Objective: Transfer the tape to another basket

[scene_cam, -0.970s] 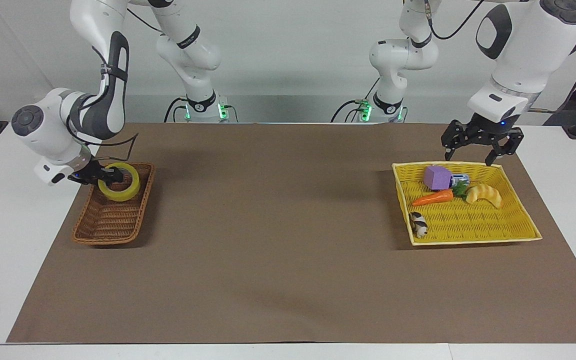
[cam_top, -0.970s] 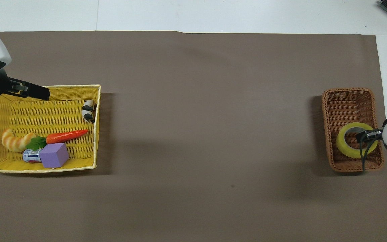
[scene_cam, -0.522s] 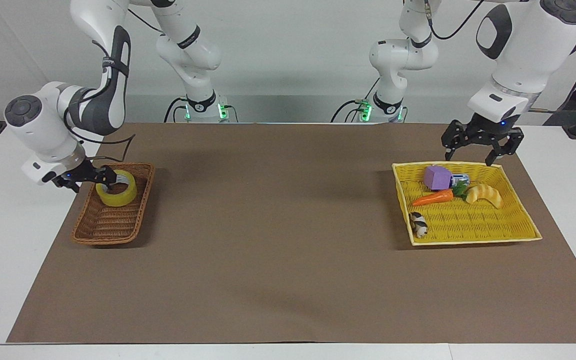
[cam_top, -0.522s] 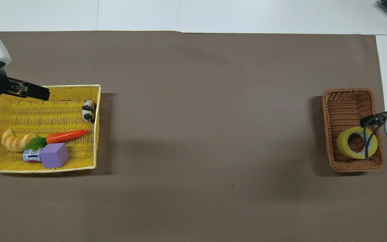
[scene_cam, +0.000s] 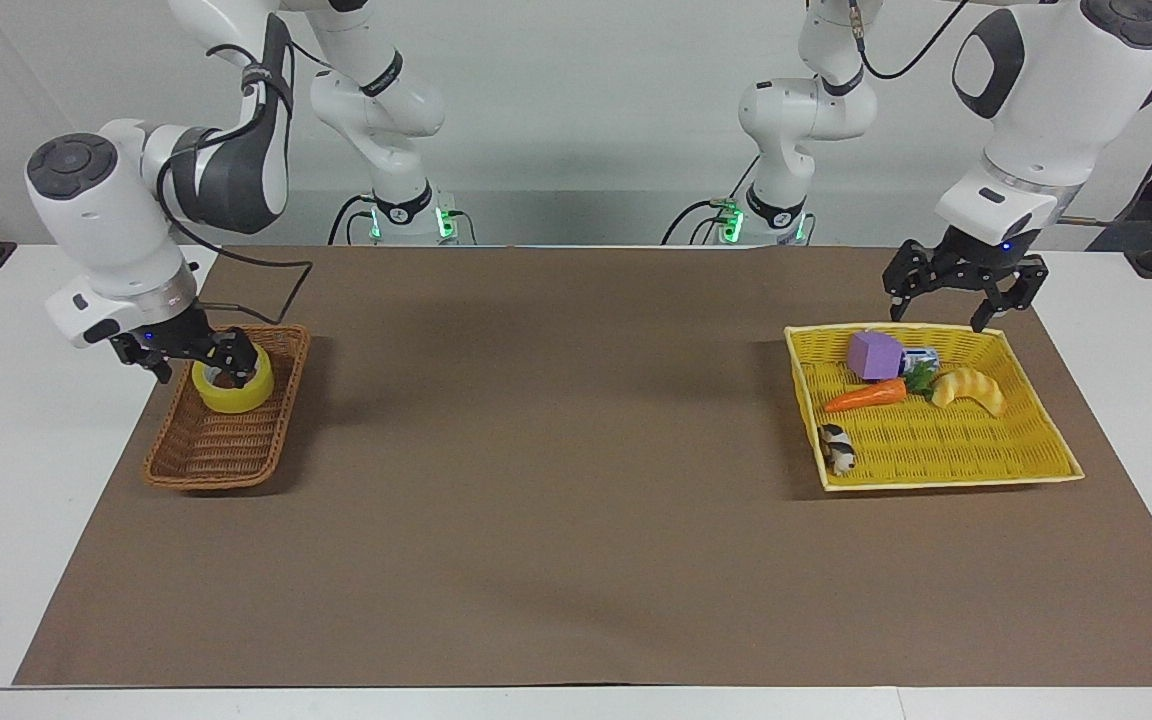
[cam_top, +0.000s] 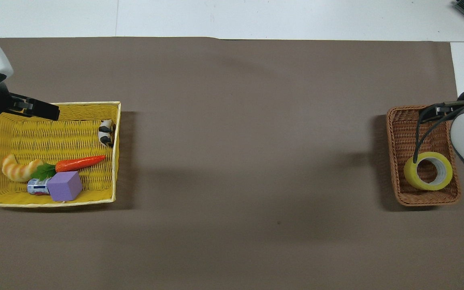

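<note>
**Tape lying in the wicker basket, both grippers up**

While you watch the robots' end first, note the left gripper (scene_cam: 966, 298) hanging over the near rim of the yellow basket (scene_cam: 1046, 455), jaws spread wide, arm waiting; purple cube (scene_cam: 873, 355), carrot (scene_cam: 865, 396), croissant toy (scene_cam: 969, 389) and a small black-and-white figure (scene_cam: 838, 448) lie inside. Toward the right arm's end, the tape (scene_cam: 231, 384) lies flat in the brown basket (scene_cam: 211, 455), at its end nearer the robots; the right gripper (scene_cam: 191, 352) hangs over the other end, jaws apart, clamping nothing.
</note>
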Available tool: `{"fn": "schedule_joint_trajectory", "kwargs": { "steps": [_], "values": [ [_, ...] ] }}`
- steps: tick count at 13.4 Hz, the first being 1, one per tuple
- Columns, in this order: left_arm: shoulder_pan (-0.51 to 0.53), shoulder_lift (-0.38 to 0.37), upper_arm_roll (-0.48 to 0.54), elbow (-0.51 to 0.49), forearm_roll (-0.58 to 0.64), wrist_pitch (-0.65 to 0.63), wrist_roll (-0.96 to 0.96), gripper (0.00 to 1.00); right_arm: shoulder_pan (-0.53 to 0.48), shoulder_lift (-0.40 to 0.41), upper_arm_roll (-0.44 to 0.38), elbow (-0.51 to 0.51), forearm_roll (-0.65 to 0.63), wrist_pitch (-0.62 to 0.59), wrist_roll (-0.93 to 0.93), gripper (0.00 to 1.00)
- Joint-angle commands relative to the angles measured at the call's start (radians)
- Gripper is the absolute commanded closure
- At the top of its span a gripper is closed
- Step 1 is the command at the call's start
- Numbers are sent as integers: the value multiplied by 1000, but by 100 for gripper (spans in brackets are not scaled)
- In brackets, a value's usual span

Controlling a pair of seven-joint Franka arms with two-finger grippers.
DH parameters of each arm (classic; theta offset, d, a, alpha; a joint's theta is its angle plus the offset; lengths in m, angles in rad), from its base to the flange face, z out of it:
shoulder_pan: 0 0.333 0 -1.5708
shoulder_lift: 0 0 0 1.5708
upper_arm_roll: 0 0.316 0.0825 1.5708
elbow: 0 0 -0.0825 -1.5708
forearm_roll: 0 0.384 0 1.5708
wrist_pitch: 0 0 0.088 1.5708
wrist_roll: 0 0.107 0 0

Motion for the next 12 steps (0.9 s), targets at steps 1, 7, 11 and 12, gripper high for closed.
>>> {"fn": "schedule_joint_trajectory", "kwargs": {
  "steps": [1, 7, 11, 12],
  "values": [
    [10, -5, -4, 5, -10, -12, 1, 0, 38, 6, 3, 105, -5, -124, 47, 0],
    [10, -5, -4, 5, -10, -12, 1, 0, 73, -65, 25, 216, 119, -278, 45, 0],
    [10, -5, -4, 7, -10, -12, 1, 0, 70, -124, 28, 148, 119, -278, 39, 0],
    [10, -5, -4, 5, -10, -12, 1, 0, 67, -130, 28, 141, 119, -279, 35, 0]
  ]
}}
